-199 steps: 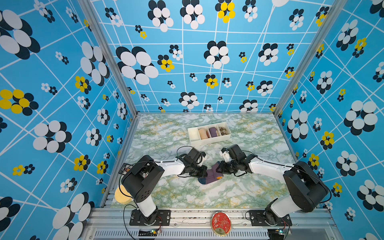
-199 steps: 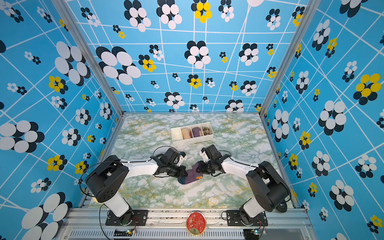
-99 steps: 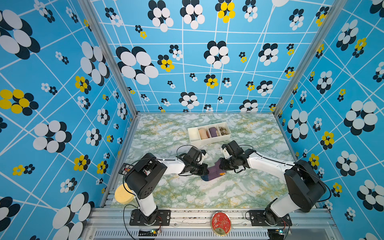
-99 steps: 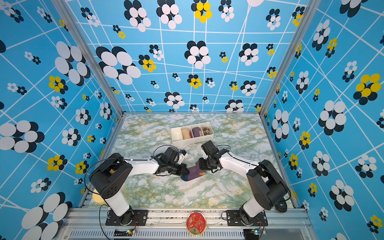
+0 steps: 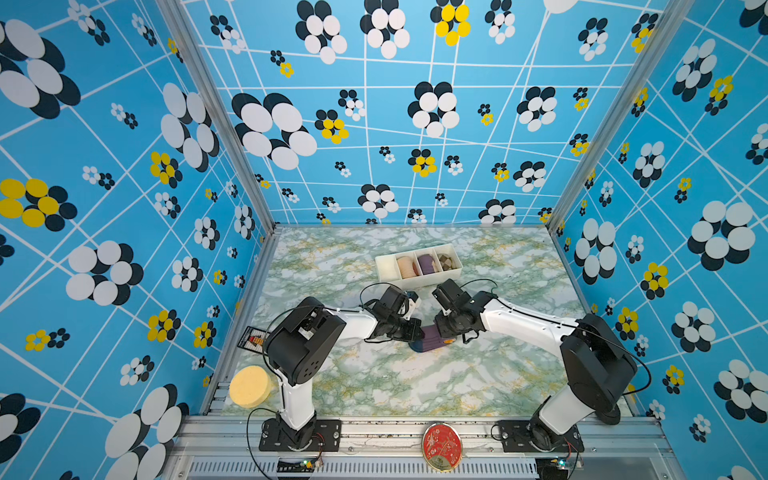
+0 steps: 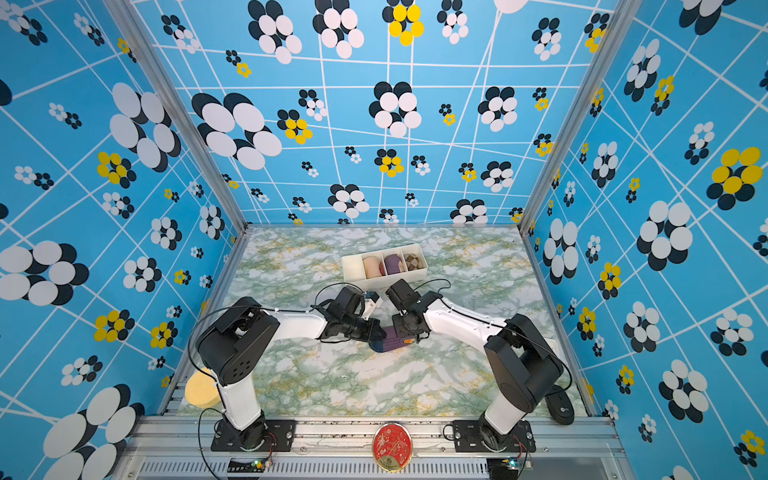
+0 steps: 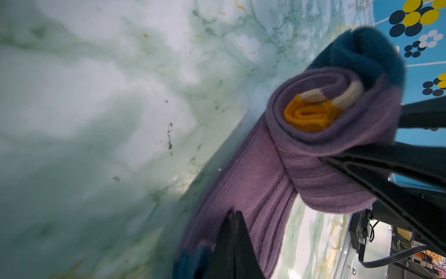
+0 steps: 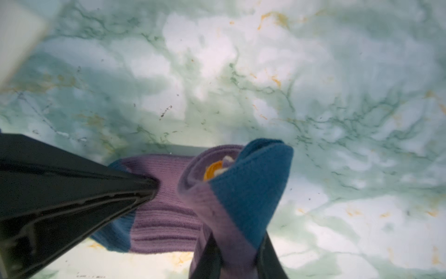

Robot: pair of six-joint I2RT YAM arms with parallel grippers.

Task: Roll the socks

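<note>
Starting at the front rail, a round red ornamented tin (image 5: 441,446) sits between the two arm bases. A round yellow sponge (image 5: 249,385) lies at the near left corner, and a top view shows a black computer mouse (image 6: 559,405) at the near right.

At the middle of the green-and-white marble-patterned tabletop (image 5: 374,386) both arms meet over the socks (image 5: 430,341), purple ribbed knit with teal-blue toe and heel. One end lies flat on the table; the other is wound into a roll with the orange-yellow cuff at its core and a teal patch on the outside. The left gripper (image 7: 233,232) is clenched, its joined tip pressing on the flat stretch near the teal toe. The right gripper (image 8: 239,263) is clamped on the roll, one finger on each side.

Behind them stands a white rectangular plastic divided tray (image 5: 384,266). It holds a peach sock roll (image 5: 407,266), a purple sock roll (image 5: 427,264) and a brown checked sock roll (image 5: 446,262), each in its own compartment.
</note>
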